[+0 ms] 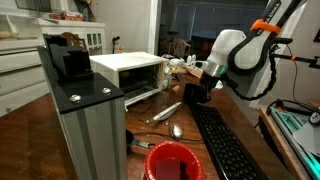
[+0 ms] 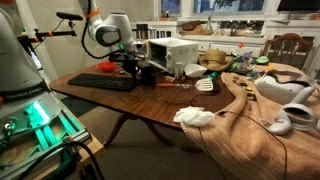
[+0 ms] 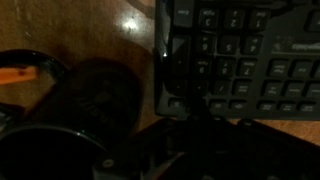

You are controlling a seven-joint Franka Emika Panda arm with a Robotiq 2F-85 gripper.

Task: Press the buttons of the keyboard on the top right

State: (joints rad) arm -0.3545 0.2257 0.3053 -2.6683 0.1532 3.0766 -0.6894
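Observation:
The long black keyboard (image 1: 228, 148) lies on the wooden table and shows in both exterior views (image 2: 103, 82). Its rows of small black buttons (image 3: 245, 55) fill the upper right of the dark wrist view. My gripper (image 1: 194, 93) (image 2: 125, 68) hangs low over the keyboard's end nearest the white oven. In the wrist view my fingers (image 3: 190, 105) form one dark shape at the keyboard's edge and look shut, holding nothing. I cannot tell whether the tips touch the keys.
A white oven (image 1: 130, 70) stands behind the gripper. A spoon (image 1: 167, 113) and a red cup (image 1: 170, 160) lie beside the keyboard. A metal post (image 1: 85, 120) stands close by. A dark round cup (image 3: 45, 150) sits left of the fingers. Cloths and a VR headset (image 2: 195, 117) cover the table's other end.

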